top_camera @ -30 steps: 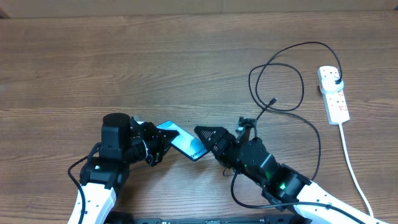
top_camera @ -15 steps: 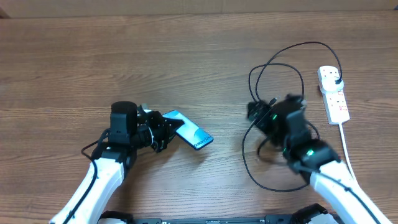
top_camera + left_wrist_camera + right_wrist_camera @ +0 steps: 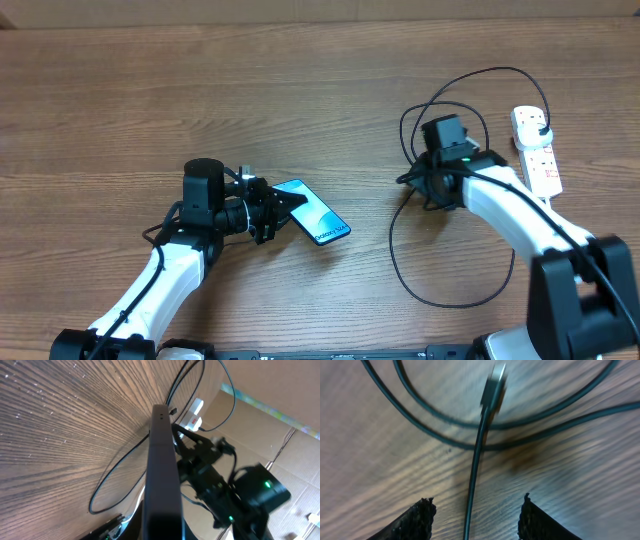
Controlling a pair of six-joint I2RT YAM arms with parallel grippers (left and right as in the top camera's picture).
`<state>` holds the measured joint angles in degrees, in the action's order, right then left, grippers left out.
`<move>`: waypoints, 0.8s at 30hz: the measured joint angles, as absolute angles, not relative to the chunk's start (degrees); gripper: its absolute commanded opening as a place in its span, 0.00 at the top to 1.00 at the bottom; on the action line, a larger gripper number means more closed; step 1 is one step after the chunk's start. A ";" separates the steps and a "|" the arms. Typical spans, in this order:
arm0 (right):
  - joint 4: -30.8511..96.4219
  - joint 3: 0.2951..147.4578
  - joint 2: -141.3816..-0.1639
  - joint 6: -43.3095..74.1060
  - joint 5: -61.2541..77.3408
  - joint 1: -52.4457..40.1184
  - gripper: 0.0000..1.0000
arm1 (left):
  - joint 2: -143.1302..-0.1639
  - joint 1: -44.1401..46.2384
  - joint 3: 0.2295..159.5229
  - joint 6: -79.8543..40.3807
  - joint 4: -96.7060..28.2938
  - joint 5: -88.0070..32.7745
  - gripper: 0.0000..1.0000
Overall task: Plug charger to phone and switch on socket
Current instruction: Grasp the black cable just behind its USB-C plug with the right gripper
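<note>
Looking down onto a wood-grain table point(image 3: 200, 80) filling the whole overhead frame. Reaching in from the lower left, left arm point(image 3: 165, 275); reaching in from the lower right, right arm point(image 3: 512, 207), wrist at centre right.

Trailing over the right half, the charger point(image 3: 500, 69): thin black cable in two large loops, one arching toward the upper right, one sagging toward the bottom edge.

Lying near the right edge, white power strip point(image 3: 538, 160) with red switches, long axis running top to bottom, slightly slanted.

Sitting just left of centre, the phone point(image 3: 320, 218), teal screen showing, long axis slanting from upper left to lower right, dark-text end pointing lower right, well apart from the cable. Seen edge-on in the left wrist view, rising from the bottom edge toward the top. Lifted off the wood.

Clamped on the phone's upper-left end, left gripper point(image 3: 280, 205).

Hovering low over the cable, right gripper point(image 3: 476, 510), fingers point(image 3: 420, 520) apart, one strand running up between them without touching either.

Plugged into the strip's upper end, white plug point(image 3: 543, 128).

Showing blurred near the top of the right wrist view, small metallic connector point(image 3: 495, 385), tip toward the upper right.
</note>
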<state>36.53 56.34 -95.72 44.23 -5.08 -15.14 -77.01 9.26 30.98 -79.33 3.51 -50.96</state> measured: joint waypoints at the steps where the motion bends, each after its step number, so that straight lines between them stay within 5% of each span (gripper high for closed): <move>1: 36.16 56.34 -96.97 44.12 -4.91 -15.68 0.44 | -77.01 9.26 30.98 -79.33 3.51 -51.05 0.96; 6: 33.61 56.36 -101.67 43.20 -4.56 -17.10 0.67 | -77.01 9.26 30.98 -79.33 3.51 -51.11 0.96; 9: 33.17 56.58 -101.97 42.94 -4.51 -17.26 0.96 | -77.01 9.26 30.98 -79.33 3.55 -51.33 0.96; 18: 37.41 56.58 -100.53 43.00 -4.19 -19.42 0.96 | -77.08 8.29 30.98 -76.64 4.78 -53.39 0.96; 24: 38.87 56.62 -94.61 39.11 -0.86 -28.77 0.96 | -78.89 4.45 30.98 -74.72 10.15 -58.28 0.96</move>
